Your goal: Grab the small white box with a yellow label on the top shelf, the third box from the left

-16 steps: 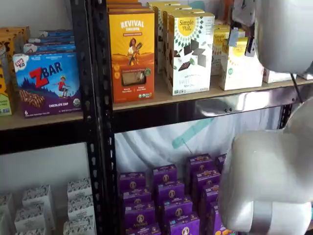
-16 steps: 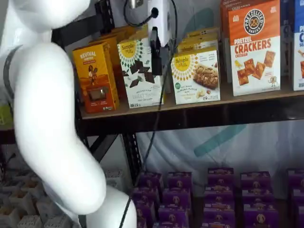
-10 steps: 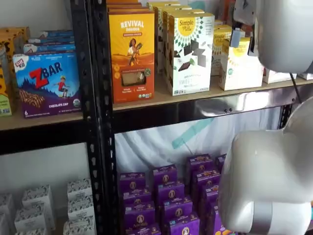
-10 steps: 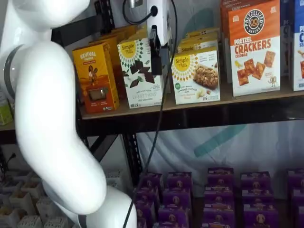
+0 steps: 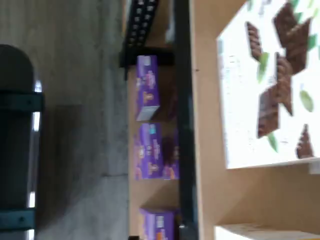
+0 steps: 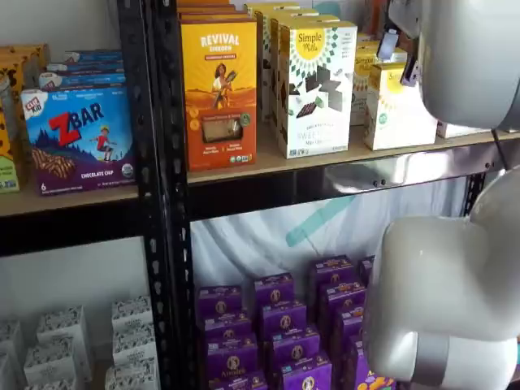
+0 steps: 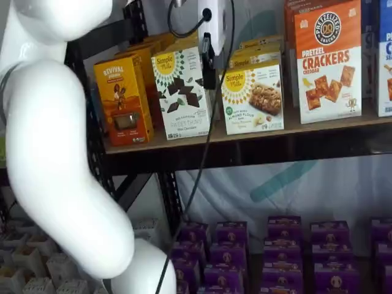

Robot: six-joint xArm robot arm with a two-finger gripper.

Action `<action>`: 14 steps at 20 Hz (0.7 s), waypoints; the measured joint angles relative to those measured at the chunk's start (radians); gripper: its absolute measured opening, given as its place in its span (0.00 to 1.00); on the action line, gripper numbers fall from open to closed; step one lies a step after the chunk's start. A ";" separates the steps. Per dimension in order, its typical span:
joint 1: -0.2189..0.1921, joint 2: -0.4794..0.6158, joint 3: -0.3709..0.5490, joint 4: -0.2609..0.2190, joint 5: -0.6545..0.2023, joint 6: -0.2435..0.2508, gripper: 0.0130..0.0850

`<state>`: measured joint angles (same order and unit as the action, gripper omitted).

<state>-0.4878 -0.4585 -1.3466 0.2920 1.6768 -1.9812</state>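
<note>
Approach step — gripper up at the top shelf, target not yet held.

The short white carton with a yellow sun-like circle (image 7: 252, 98) stands upright on the light tan wooden shelf surface (image 7: 257, 131), between the taller white box with dark geometric pattern (image 7: 181, 92) and the white-and-orange crackers box (image 7: 327, 61). The white-bodied gripper (image 7: 209, 56) hangs just beside the carton's near edge; its black fingers show side-on — cannot tell how far apart. Next move, as I judge: shift across to centre on the carton, then close.
</note>
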 joint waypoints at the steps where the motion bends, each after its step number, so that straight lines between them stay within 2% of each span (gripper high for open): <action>1: 0.000 0.001 0.006 0.004 -0.023 -0.002 1.00; 8: 0.016 0.063 -0.006 -0.010 -0.115 -0.010 1.00; 11: 0.015 0.101 -0.031 -0.012 -0.128 -0.014 1.00; 14: 0.020 0.141 -0.066 -0.042 -0.124 -0.016 1.00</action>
<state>-0.4675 -0.3177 -1.4126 0.2500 1.5530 -1.9973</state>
